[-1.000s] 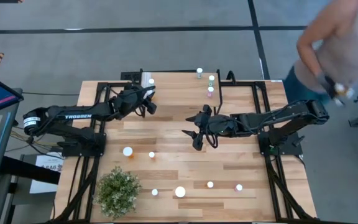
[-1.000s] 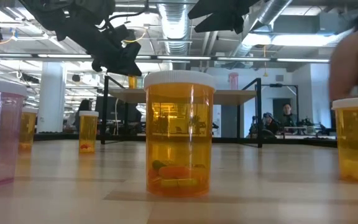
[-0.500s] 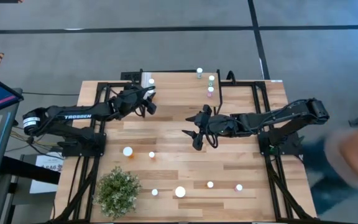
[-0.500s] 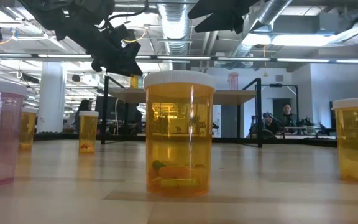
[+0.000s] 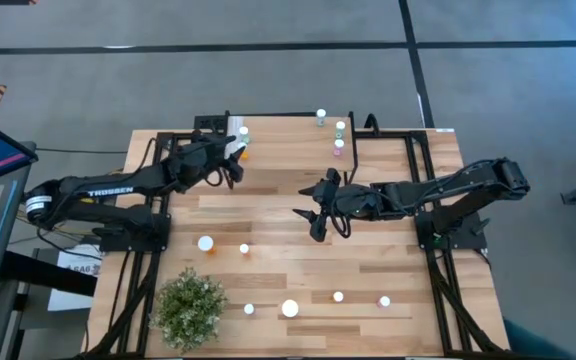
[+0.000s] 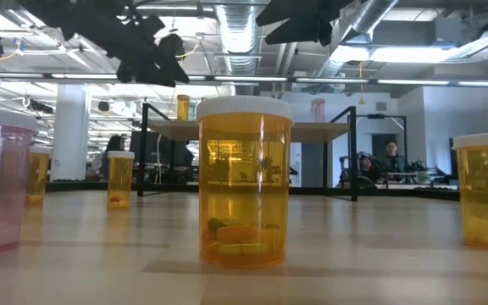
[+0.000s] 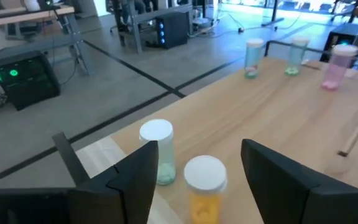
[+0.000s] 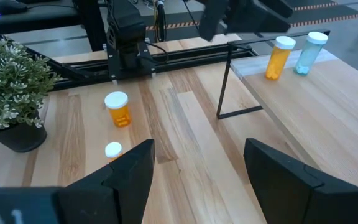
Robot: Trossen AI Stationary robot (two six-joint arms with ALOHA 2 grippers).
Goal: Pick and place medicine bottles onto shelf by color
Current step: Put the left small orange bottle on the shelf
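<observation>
The left gripper [image 7: 194,171] stands parted, empty, backed off clear of an orange bottle [image 7: 204,188] set on the shelf [image 7: 278,106] beside a teal one [image 7: 156,151]. The right gripper [image 8: 194,165] (mid-table) gapes empty; its wrist view shows the plant [image 8: 8,87].

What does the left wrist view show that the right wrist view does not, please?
Only the left wrist view shows the three bottles at the shelf's far end: two teal and one pink. Only the right wrist view shows the plant and an orange bottle on the table. Both show the shelf with the orange bottle and teal bottle side by side.
</observation>
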